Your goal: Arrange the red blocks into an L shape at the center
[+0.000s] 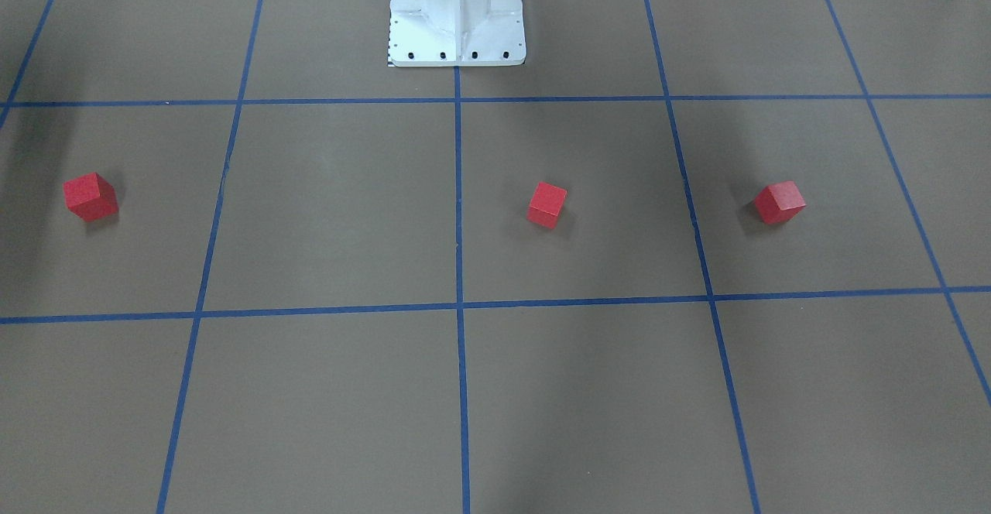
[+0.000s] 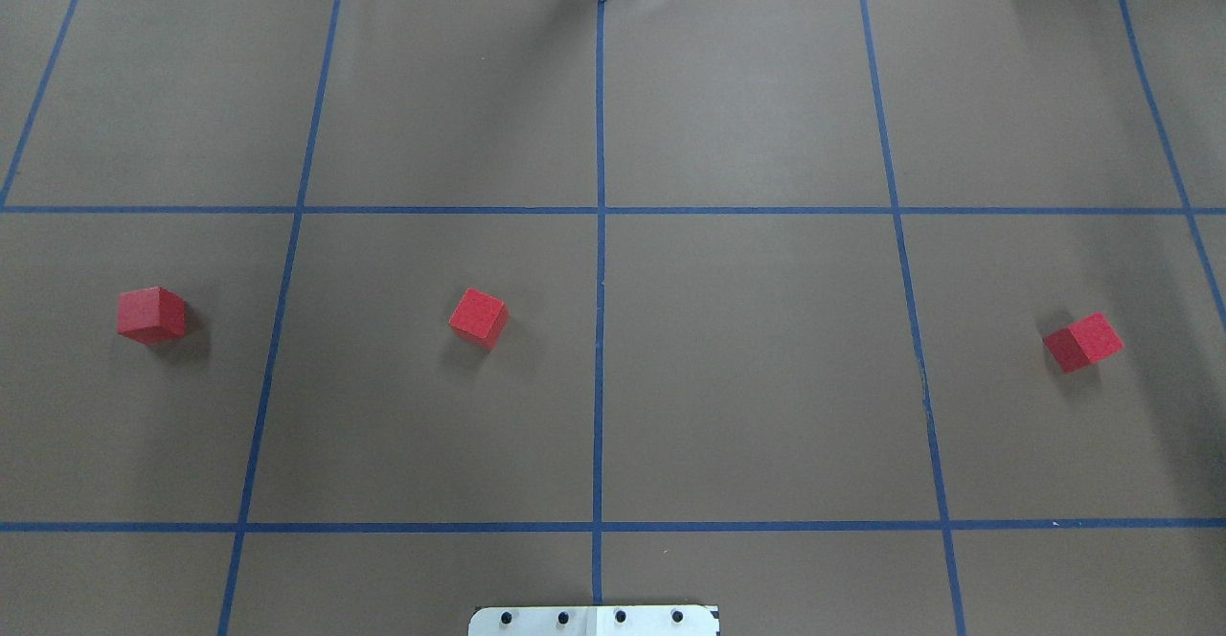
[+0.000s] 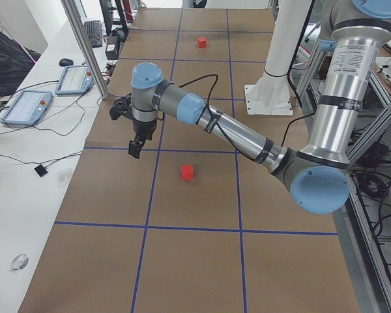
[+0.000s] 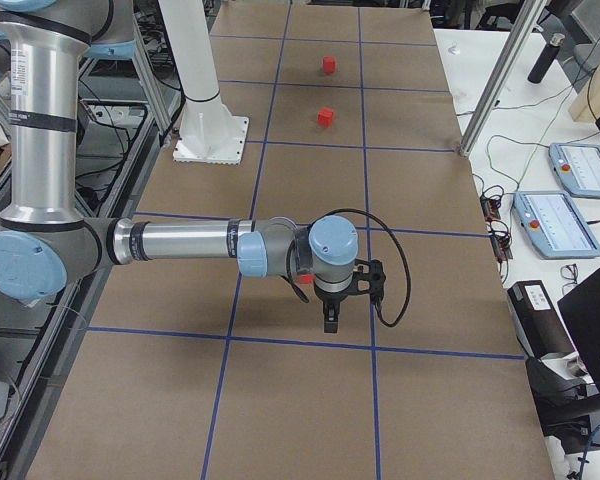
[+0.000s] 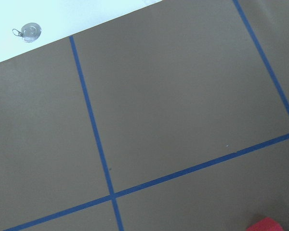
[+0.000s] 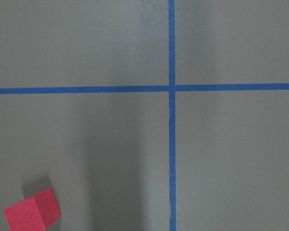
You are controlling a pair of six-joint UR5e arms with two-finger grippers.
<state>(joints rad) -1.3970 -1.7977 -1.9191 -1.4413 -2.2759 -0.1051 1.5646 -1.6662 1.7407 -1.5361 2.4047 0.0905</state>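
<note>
Three red blocks lie apart in the middle row of the brown grid: one at the left (image 2: 151, 315), one left of the centre line (image 2: 478, 318), one at the right (image 2: 1082, 342). The center crossing (image 2: 601, 210) has nothing on it. My left gripper (image 3: 135, 149) shows only in the exterior left view, hanging above the table beside the nearest block (image 3: 187, 171). My right gripper (image 4: 329, 322) shows only in the exterior right view, well above the table by the near block (image 4: 302, 293), which it partly hides. Whether either gripper is open or shut I cannot tell. Each wrist view catches a block at its lower edge (image 5: 267, 224) (image 6: 32, 215).
The white robot pedestal (image 1: 457, 34) stands at the table's robot side on the centre line. Tablets (image 3: 26, 107) (image 4: 580, 170) and cables lie on white benches beyond the far edge. An aluminium post rises at that edge.
</note>
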